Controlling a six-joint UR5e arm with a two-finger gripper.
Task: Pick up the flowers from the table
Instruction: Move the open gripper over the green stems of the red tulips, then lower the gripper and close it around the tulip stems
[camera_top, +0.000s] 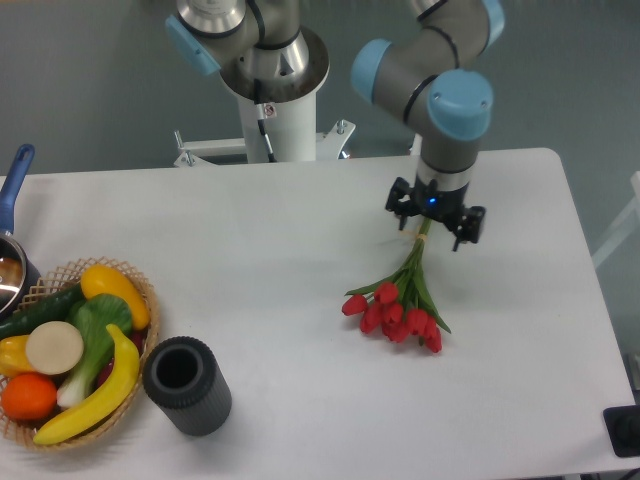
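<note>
While the arm (430, 70) reaches down from the top of frame, the pincer (435, 228) sits directly over the stem ends of the flowers (398, 300). Pincer state: cannot tell whether it is clamped on the stems or just around them; the fingertips are hidden behind the black pincer body, and the stems run up under it. A blue light shows on the wrist just above.

Flowers: right-centre of the worktop (280, 250). Stems converge at the pincer; red heads fan out down and left, toward the front edge. Green leaves spread on both sides of the stems. Heads look to be resting on or very near the surface; cannot confirm contact. Tan tie band visible just below the pincer.

Rest of the worktop:
- Wicker basket (140, 290) at the front left corner, holding a banana (100, 395), yellow pepper (112, 288), orange (28, 396), cucumber (45, 310), a leafy green with white stalk (95, 335) and a pale round disc (54, 347).
- Dark ribbed cylinder (187, 385), hollow, just beside the basket on its right, standing upright with its open end up toward the camera.
- Pot with blue handle (12, 215) at the far left edge, partly cut off.
- Black object (625, 430) at the lower right edge, mostly out of frame.

Robot base column (280, 110) stands behind the far edge, well apart from the flowers.
</note>
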